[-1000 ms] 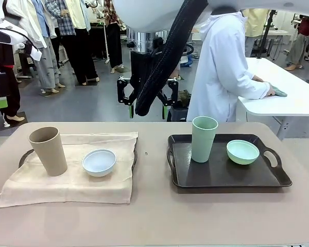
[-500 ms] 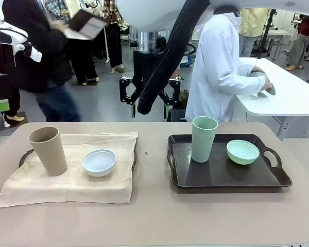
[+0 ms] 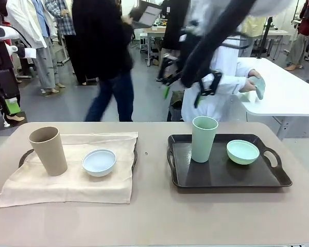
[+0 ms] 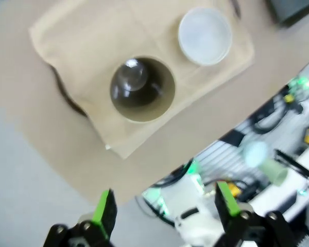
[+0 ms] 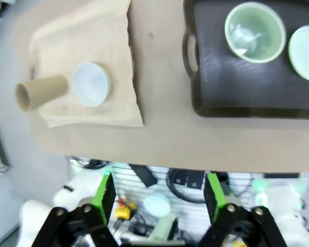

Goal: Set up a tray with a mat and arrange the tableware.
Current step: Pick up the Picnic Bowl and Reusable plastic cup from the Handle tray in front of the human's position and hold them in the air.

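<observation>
A tan cup [image 3: 48, 151] and a white bowl [image 3: 99, 161] stand on a beige mat [image 3: 67, 188] that covers the left tray [image 3: 23, 157]. On the bare dark tray [image 3: 221, 177] at right are a pale green cup [image 3: 204, 139] and a pale green bowl [image 3: 242, 152]. My right gripper [image 3: 183, 95] hangs blurred high above the table's far side, open and holding nothing. From its wrist, its fingers [image 5: 104, 191] frame the mat [image 5: 92, 41] and dark tray [image 5: 247, 98] far below. My left gripper [image 4: 165, 203] is open high to the left of the tan cup [image 4: 142, 88] and white bowl [image 4: 205, 35].
A person in dark clothes [image 3: 105, 56] walks past behind the table. Another in a white coat [image 3: 221, 77] works at a white table [image 3: 288, 95] at the back right. The tabletop's front strip [image 3: 154, 221] is bare.
My right gripper has swung to the right and slightly up. A person in dark clothes has walked from the left to the middle of the background. The tableware has not moved.
</observation>
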`<state>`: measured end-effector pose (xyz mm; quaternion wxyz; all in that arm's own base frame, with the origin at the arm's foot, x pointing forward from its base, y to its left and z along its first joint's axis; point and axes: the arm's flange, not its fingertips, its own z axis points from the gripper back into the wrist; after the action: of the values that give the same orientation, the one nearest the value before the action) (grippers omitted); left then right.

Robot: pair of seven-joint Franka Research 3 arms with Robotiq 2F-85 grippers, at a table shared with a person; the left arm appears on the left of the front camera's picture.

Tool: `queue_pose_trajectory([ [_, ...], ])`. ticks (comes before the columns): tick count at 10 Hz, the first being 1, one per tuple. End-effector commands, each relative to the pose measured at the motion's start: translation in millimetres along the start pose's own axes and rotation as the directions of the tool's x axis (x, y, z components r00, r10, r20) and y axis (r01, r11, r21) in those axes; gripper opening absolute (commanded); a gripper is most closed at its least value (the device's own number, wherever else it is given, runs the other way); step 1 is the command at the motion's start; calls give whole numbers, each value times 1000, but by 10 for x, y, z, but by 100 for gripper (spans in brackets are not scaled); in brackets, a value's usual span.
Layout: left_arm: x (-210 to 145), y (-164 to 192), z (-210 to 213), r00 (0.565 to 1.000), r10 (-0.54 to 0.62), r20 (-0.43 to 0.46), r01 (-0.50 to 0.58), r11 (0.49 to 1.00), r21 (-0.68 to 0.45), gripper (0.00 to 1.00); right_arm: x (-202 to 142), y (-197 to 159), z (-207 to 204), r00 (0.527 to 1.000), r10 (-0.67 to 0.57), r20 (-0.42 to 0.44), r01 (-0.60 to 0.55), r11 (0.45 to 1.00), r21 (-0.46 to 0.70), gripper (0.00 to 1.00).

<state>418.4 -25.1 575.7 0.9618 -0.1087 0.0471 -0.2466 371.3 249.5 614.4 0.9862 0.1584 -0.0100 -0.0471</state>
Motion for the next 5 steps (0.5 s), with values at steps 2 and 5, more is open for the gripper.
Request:
queue_pose_trajectory([
  [2,3,208,118,992,61,113,-40,983,-179,100,-88,-868,236,998,-65,0,64,978,199,89],
  [5,-148,641,91,955,239,176,-172,929,-328,100,-113,-1700,411,995,-97,29,82,941,329,89],
])
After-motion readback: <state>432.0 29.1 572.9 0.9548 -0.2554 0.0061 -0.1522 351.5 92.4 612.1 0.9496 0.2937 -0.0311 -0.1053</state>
